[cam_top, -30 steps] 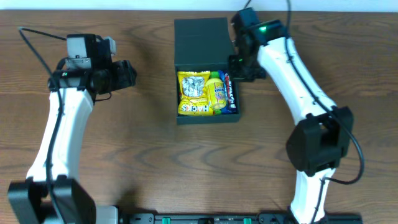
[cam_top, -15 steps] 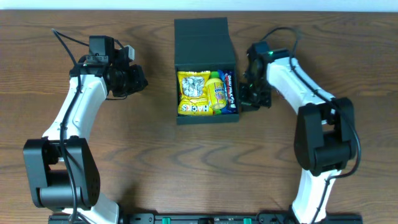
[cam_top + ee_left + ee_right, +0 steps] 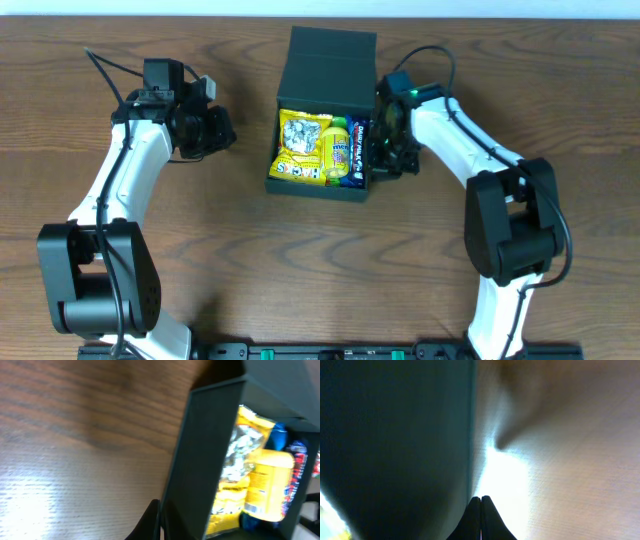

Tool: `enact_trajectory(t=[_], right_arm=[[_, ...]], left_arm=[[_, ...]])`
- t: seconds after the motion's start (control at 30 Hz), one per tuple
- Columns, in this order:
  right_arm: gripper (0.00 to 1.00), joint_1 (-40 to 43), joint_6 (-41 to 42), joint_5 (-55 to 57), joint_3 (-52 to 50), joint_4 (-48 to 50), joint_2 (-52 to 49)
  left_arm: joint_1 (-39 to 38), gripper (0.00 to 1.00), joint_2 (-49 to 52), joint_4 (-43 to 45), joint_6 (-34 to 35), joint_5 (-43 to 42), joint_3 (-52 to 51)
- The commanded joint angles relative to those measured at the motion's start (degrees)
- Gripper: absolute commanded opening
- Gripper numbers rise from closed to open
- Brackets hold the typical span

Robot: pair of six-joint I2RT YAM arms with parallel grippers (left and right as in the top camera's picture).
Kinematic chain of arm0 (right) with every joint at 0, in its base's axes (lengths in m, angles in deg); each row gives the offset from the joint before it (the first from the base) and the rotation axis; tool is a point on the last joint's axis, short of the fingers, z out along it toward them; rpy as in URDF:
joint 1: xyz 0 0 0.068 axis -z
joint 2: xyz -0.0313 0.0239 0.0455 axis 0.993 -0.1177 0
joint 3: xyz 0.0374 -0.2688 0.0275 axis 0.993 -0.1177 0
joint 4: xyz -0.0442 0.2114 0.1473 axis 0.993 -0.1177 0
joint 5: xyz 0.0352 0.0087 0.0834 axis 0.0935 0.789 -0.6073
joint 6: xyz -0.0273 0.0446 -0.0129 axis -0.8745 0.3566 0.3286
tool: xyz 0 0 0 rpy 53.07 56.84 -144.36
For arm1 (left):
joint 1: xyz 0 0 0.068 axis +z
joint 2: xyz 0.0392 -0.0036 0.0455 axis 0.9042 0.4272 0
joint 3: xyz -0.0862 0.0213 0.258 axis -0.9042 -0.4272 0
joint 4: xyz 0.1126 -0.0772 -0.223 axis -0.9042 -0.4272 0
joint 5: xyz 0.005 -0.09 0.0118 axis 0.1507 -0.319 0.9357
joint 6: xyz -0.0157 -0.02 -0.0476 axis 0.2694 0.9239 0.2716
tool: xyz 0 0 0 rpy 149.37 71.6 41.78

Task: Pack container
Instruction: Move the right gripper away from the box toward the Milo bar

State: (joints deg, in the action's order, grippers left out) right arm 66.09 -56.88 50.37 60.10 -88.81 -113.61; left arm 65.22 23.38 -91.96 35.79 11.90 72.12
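The container (image 3: 330, 62) sat in the far middle of the counter (image 3: 250, 270). Its flap lid stood open on the far side. Its long way ran from near to far, turned a little so the near end leaned to the left. Inside lay a yellow packet (image 3: 303, 145) and a blue packet (image 3: 360, 150), side by side.

The right pincer (image 3: 384, 150) was the closer one. It was right up against the box's right wall, so the box lay just to its left. In the right wrist view, its two fingertips (image 3: 476, 510) were pressed together with nothing between them, and the dark wall (image 3: 395, 435) filled the left side.

The left pincer (image 3: 214, 128) was off to the left, apart from the box, and pointed at the left wall (image 3: 200, 460). The left wrist view showed that it was closed.

Any push or nudge on the box would likely fall to the right arm.
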Motion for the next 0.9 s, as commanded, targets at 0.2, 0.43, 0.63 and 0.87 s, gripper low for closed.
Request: enact_trajectory(t=[0.2, 0.43, 0.63, 0.87], right_arm=[[0.01, 4.11, 2.67, 1.25, 1.51, 13.55, 0.33], [0.01, 3.34, 3.08, 0.24, 1.51, 20.55, 0.31], [0.01, 2.73, 3.04, -2.38, 1.51, 24.02, 0.31], [0.01, 1.95, 2.86, -2.43, 1.51, 25.51, 0.31]], left_arm=[[-0.70, 0.06, 8.79, 1.29, 2.43, -4.76, -0.90], [-4.63, 0.06, 12.76, 2.51, 4.59, -7.96, -0.90], [-6.60, 0.06, 12.85, 1.60, 5.64, -9.38, -0.90], [-6.84, 0.06, 12.85, -0.87, 6.25, -11.23, -0.90]])
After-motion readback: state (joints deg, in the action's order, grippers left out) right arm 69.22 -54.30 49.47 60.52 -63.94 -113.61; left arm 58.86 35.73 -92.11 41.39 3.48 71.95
